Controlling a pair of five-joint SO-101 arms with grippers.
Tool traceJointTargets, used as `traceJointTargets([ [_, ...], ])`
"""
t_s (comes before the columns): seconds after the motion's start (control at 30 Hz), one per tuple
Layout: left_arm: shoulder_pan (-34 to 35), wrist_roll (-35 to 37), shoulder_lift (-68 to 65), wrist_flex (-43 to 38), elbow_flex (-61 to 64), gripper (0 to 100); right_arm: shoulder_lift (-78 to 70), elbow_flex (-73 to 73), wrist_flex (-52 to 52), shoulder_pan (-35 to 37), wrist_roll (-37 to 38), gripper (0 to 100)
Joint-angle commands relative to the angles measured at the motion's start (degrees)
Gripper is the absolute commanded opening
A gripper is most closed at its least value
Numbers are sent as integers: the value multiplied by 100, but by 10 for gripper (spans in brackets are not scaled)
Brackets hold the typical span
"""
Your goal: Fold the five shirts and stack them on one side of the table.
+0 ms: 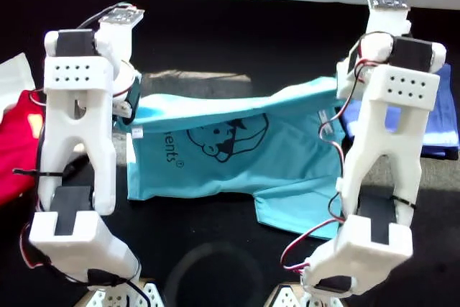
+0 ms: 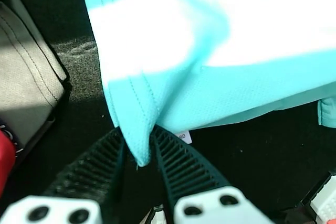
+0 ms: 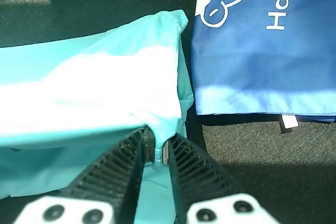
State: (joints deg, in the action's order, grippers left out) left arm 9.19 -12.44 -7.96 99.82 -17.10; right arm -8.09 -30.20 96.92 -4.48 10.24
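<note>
teal shirt pinned at both ends, far edge raised across the desk

teal shirt [image 1: 215, 149] lies spread mid-desk between the two arms, print side up. its far edge is lifted off the black desk [image 1: 237, 34] and hangs as a band running side to side. the rest of the cloth drapes down and lies flat toward the arm bases, one sleeve sticking out on the right arm's side.

left fingers [image 2: 160, 142]: together, clamped on a stitched corner of the teal cloth, a small white tag just beside. right fingers [image 3: 176, 153]: likewise closed, pinching the opposite end of that same edge.

the relation that counts: the held edge's long axis runs arm to arm, and the loose body of the shirt lies on the near side of both grips. neither arm is nearer, since each has its own end. my read: a fold is under way, and the next move would need both ends carried evenly so the edge lands square.

neighbours: blue shirt [image 3: 262, 51], folded, just beside the right-hand grip. red shirt [image 1: 14, 141] and a pale cloth [image 2: 26, 93] sit on the left arm's side. risk, as i judge it: the raised edge sags in the middle.
</note>
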Motion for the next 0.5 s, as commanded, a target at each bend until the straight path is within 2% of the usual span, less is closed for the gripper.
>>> traceJointTargets([
  [0.0, 22, -53, 541, -387, 699, 9, 901, 1077, -400, -101, 35, 7],
  [0.27, 13, -62, 1077, -1055, 2308, 9, 3222, 5262, -2413, -127, 281, 7],
  [0.37, 13, -202, 1200, -1081, 2738, 9, 3829, 6211, -2747, -171, 352, 7],
  [0.47, 13, -264, 1349, -1081, 3125, 9, 4145, 6554, -2791, -347, 360, 7],
])
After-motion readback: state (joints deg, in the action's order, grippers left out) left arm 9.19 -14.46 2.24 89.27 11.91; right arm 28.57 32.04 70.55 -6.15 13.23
